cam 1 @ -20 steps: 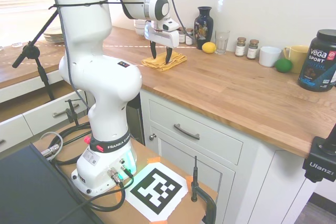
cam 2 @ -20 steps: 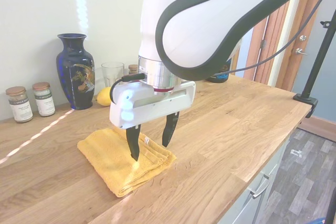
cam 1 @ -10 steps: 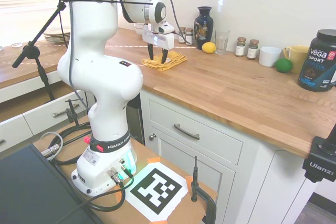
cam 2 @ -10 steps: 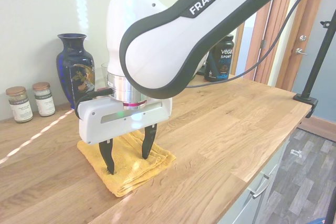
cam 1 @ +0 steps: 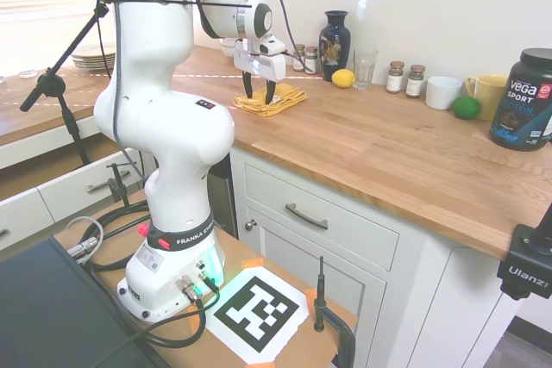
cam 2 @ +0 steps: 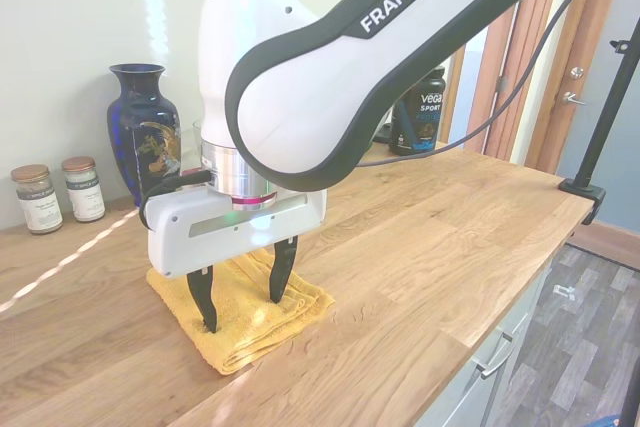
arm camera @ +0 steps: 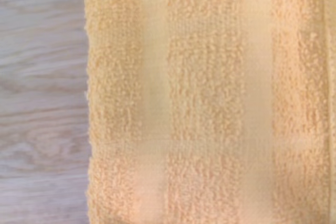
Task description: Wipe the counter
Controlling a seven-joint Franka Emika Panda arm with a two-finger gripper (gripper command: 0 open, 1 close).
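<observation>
Pincer [cam 1: 259, 93] in the first exterior view: I see its fingers apart, pointing down, tips on or just above a folded yellow towel [cam 1: 274, 99]. Towel lies on the counter [cam 1: 388, 148], directly under the pincer. Beyond the pincer, along the wall: dark blue vase [cam 1: 334, 39], lemon [cam 1: 343, 78], clear glass [cam 1: 364, 68], two spice jars [cam 1: 405, 79]. Much further along the counter from the pincer: white cup [cam 1: 443, 92], lime [cam 1: 466, 107], black Vega tub [cam 1: 524, 101].

Second exterior view: pincer [cam 2: 242, 299] spread wide, nothing clamped between the fingers [cam 2: 281, 269]. Both tips sit over the towel [cam 2: 252, 310]; I can't tell if they press into it or just touch. Towel lies flat on the counter [cam 2: 440, 237], near its front edge. Vase [cam 2: 144, 137] stands behind the pincer at the wall, spice jars [cam 2: 58, 194] beside it, further from the pincer.

Wrist view: towel [arm camera: 210, 98] fills most of the frame, terry pile with smoother woven bands. Strip of counter [arm camera: 42, 98] grain shows along one side, towel edge straight against it.
</observation>
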